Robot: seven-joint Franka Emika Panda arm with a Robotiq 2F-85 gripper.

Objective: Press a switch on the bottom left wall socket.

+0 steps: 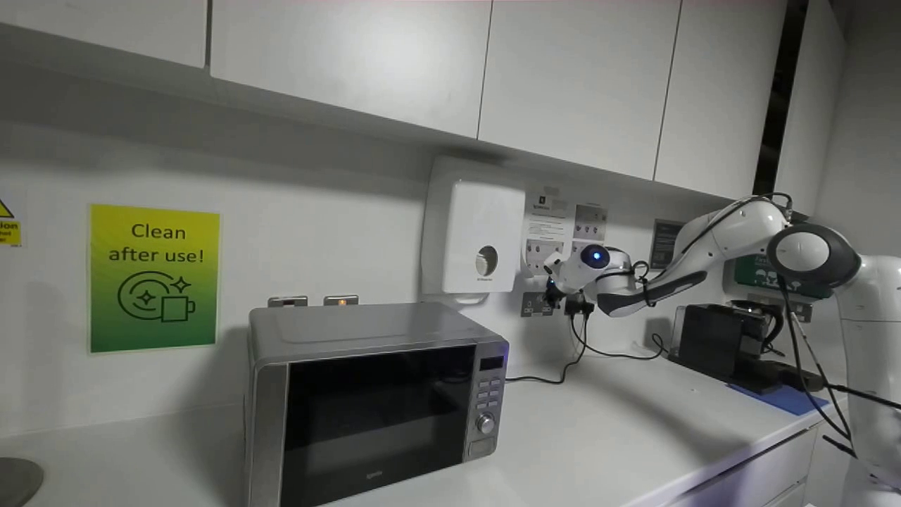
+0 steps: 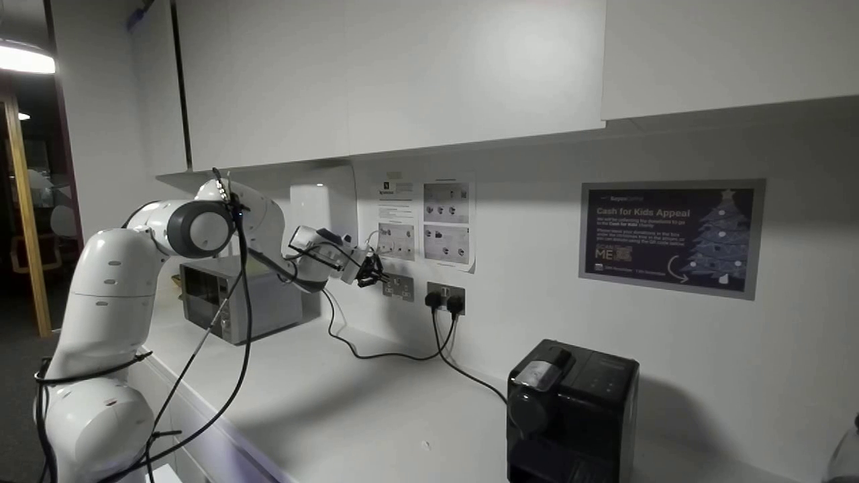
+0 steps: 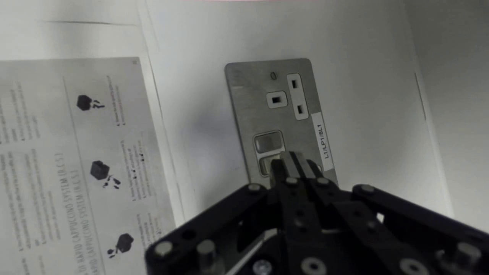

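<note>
The left wall socket is a metal double plate with white pin inserts on the wall. It shows in both exterior views (image 1: 533, 304) (image 2: 405, 287) and large in the wrist view (image 3: 252, 95). In the wrist view one rocker switch (image 3: 268, 142) is in plain sight. A second switch (image 3: 266, 166) beside it is partly covered by my fingertips. My gripper (image 3: 295, 154) is shut and empty, its two finger pads side by side. Its tips (image 2: 384, 276) overlap the plate; I cannot tell if they touch it. The plate's lower part in the wrist view is hidden behind the gripper.
A second socket (image 2: 459, 292) holds two black plugs with cables hanging to the counter (image 1: 598, 401). Paper notices (image 2: 445, 225) are above the sockets. A white dispenser (image 1: 473, 232), a microwave (image 1: 380, 408) and a black coffee machine (image 2: 577, 409) stand around; cabinets hang above.
</note>
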